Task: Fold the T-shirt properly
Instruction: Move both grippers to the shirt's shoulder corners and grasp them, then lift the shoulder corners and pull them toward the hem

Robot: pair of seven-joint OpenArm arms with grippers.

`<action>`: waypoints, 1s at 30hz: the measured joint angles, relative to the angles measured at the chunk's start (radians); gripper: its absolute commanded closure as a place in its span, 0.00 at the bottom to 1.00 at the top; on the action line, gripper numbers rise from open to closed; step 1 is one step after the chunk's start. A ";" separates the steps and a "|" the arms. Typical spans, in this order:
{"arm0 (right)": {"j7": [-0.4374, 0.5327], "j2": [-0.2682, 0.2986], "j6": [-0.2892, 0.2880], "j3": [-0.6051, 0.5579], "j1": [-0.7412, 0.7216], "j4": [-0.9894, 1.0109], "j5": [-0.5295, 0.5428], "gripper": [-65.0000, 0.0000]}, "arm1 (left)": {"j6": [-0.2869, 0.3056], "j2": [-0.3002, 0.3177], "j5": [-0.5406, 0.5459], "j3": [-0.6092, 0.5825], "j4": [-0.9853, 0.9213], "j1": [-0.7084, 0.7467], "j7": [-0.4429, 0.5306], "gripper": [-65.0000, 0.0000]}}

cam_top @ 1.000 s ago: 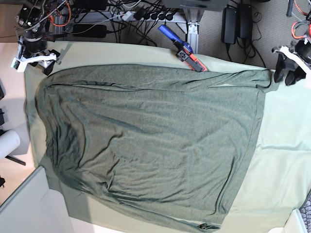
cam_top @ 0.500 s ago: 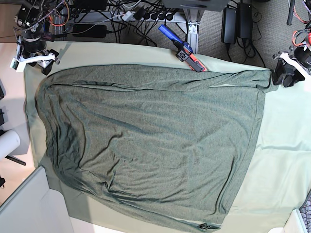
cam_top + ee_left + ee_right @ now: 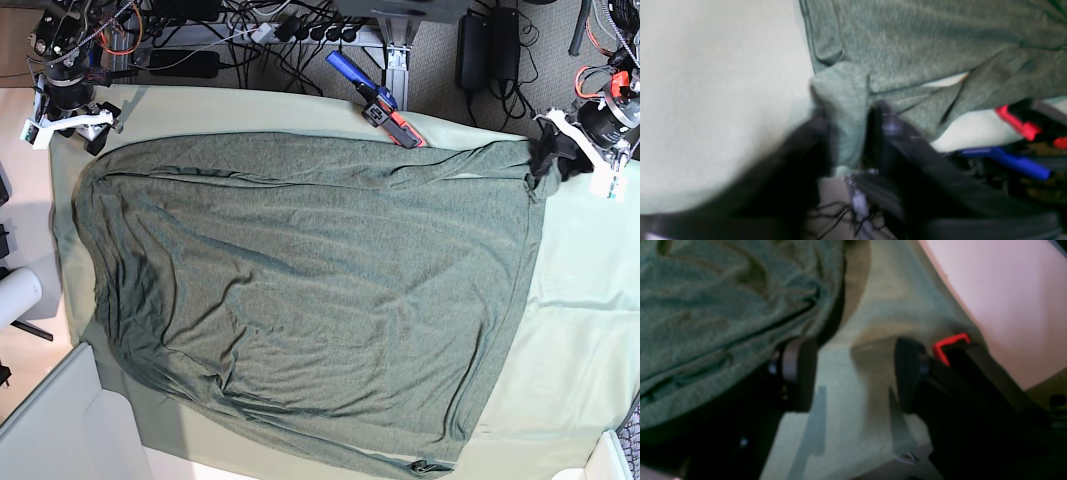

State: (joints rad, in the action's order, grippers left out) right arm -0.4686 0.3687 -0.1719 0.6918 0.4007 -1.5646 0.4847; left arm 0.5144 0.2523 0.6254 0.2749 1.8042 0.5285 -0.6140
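Note:
The olive-green T-shirt (image 3: 310, 290) lies spread flat over most of the mint table cloth (image 3: 590, 330). My left gripper (image 3: 550, 155) is at the shirt's far right corner, shut on a bunched fold of it. In the left wrist view the cloth (image 3: 923, 43) runs up between the two dark fingers of that gripper (image 3: 848, 123). My right gripper (image 3: 95, 125) hovers at the far left corner, just off the shirt. In the right wrist view it (image 3: 853, 373) is open over bare table cloth, with the shirt's edge (image 3: 706, 306) beside its left finger (image 3: 796, 373).
A red and blue hand tool (image 3: 378, 100) lies at the table's back edge, and shows in the left wrist view (image 3: 1017, 123). Cables and power bricks (image 3: 485, 45) sit behind the table. A white roll (image 3: 15, 295) and a pale box (image 3: 50, 430) stand at the left.
My left gripper has moved in from the right, closed on the shirt's far right corner and drawn it slightly up and inward. The right arm has barely moved.

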 measured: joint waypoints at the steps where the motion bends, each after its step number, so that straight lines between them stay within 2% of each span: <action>1: 0.000 0.000 0.000 0.000 -0.005 0.000 0.000 0.44 | 0.034 0.000 -0.023 0.000 0.000 0.000 0.013 1.00; 3: 0.000 0.000 0.000 0.000 -0.024 0.000 -0.003 0.44 | 0.111 0.000 -0.032 0.001 0.000 0.000 0.026 1.00; 5: 0.003 0.000 0.000 0.000 -0.043 0.000 -0.002 0.44 | 0.152 0.000 -0.030 0.000 0.000 0.000 0.027 1.00; 11: 0.004 0.000 -0.003 0.000 -0.117 0.069 0.008 0.44 | 0.157 0.000 -0.022 0.000 0.000 0.000 0.027 1.00; 19: 0.001 -0.003 -0.037 0.001 -0.200 0.208 0.049 0.45 | 0.158 0.000 0.001 0.000 0.000 0.000 0.027 1.00; 22: 0.000 -0.006 -0.081 0.000 -0.217 0.211 0.055 0.45 | 0.158 0.000 0.002 0.000 0.000 0.000 0.028 1.00; 23: 0.000 -0.005 -0.083 -0.006 -0.221 0.211 0.055 0.47 | 0.158 0.000 0.002 0.000 0.000 0.000 0.027 1.00; 24: 0.000 -0.005 -0.083 -0.010 -0.222 0.210 0.056 0.55 | 0.158 0.000 0.002 0.000 0.000 0.000 0.028 1.00; 28: -0.001 -0.006 -0.086 -0.016 -0.220 0.210 0.056 1.00 | 0.159 0.000 0.002 0.000 0.000 0.000 0.027 1.00; 30: -0.001 -0.006 -0.086 -0.016 -0.220 0.210 0.049 1.00 | 0.159 0.000 0.002 0.000 0.000 0.000 0.027 1.00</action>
State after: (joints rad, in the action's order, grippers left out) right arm -0.4694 0.3630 -0.2581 0.6754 0.1802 -1.3544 0.5339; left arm 0.6731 0.2527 0.6277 0.2752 1.8042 0.5289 -0.5865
